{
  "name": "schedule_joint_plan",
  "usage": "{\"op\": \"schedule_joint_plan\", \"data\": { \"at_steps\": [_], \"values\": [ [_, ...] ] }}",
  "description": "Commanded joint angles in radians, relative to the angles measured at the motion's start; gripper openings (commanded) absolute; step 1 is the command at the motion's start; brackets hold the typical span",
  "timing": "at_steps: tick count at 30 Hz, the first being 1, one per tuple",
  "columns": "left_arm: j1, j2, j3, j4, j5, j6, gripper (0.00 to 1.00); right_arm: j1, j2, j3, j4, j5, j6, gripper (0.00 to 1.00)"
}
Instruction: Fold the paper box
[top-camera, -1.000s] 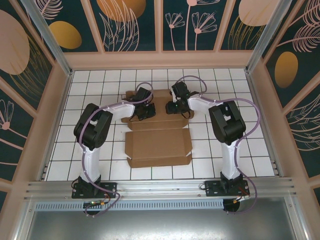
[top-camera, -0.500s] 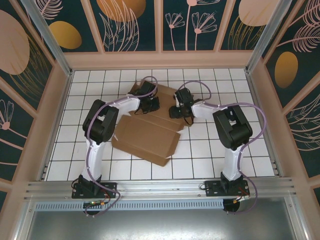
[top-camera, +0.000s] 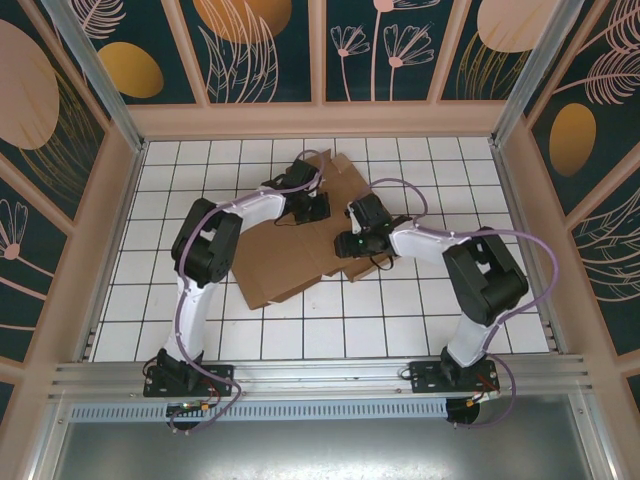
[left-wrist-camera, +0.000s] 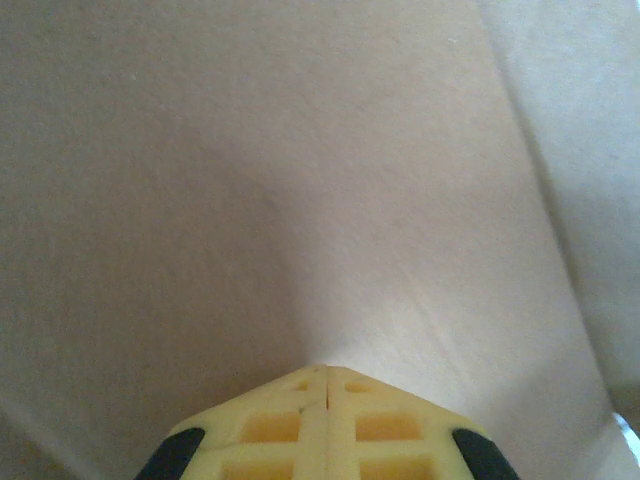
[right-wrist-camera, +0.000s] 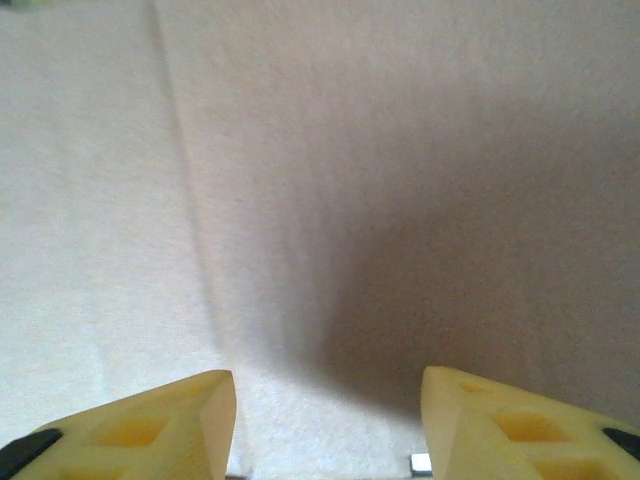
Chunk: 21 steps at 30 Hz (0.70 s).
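The paper box (top-camera: 285, 265) is a flat brown cardboard sheet lying askew on the white tiles, its long side running from near left to far right. My left gripper (top-camera: 310, 207) is over its far part. In the left wrist view that gripper (left-wrist-camera: 326, 372) is shut with nothing between its fingers, the tips close against plain cardboard (left-wrist-camera: 300, 180). My right gripper (top-camera: 356, 241) is at the sheet's right edge. In the right wrist view it (right-wrist-camera: 327, 390) stands open over the cardboard (right-wrist-camera: 420, 150), with a crease (right-wrist-camera: 185, 200) running up the left.
White tiled floor (top-camera: 480, 320) spreads around the sheet, with free room at the near side and both flanks. Patterned walls (top-camera: 320, 50) close in the back and sides. A metal rail (top-camera: 320, 375) with both arm bases runs along the near edge.
The cardboard sheet has swung from square to the table to a diagonal lie. The left gripper shifted right and the right gripper came nearer with it. The left gripper stays shut.
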Motion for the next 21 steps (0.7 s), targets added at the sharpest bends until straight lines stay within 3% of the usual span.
{"op": "schedule_joint_plan", "data": {
  "at_steps": [1,5,9,14,16,18,21],
  "values": [
    [0.042,-0.185,-0.085,0.086,0.070,-0.027,0.05,-0.046,-0.120,0.054,0.029,-0.068,0.002,0.55],
    [0.086,-0.314,-0.276,0.191,0.105,-0.100,0.06,-0.076,-0.147,0.094,0.116,-0.121,-0.021,0.70],
    [0.093,-0.366,-0.417,0.205,0.059,-0.105,0.07,-0.059,-0.097,0.178,0.105,-0.076,-0.183,0.72],
    [0.131,-0.372,-0.574,0.291,0.078,-0.155,0.04,-0.196,0.018,0.304,0.037,-0.115,-0.228,0.71],
    [0.147,-0.369,-0.607,0.314,0.089,-0.166,0.04,-0.240,0.059,0.343,0.005,-0.116,-0.243,0.75],
    [0.151,-0.350,-0.612,0.310,0.081,-0.168,0.02,-0.274,0.099,0.369,-0.013,-0.100,-0.256,0.86],
    [0.151,-0.328,-0.640,0.322,0.076,-0.184,0.01,-0.309,0.167,0.401,-0.036,-0.117,-0.266,0.89]
  ]
}}
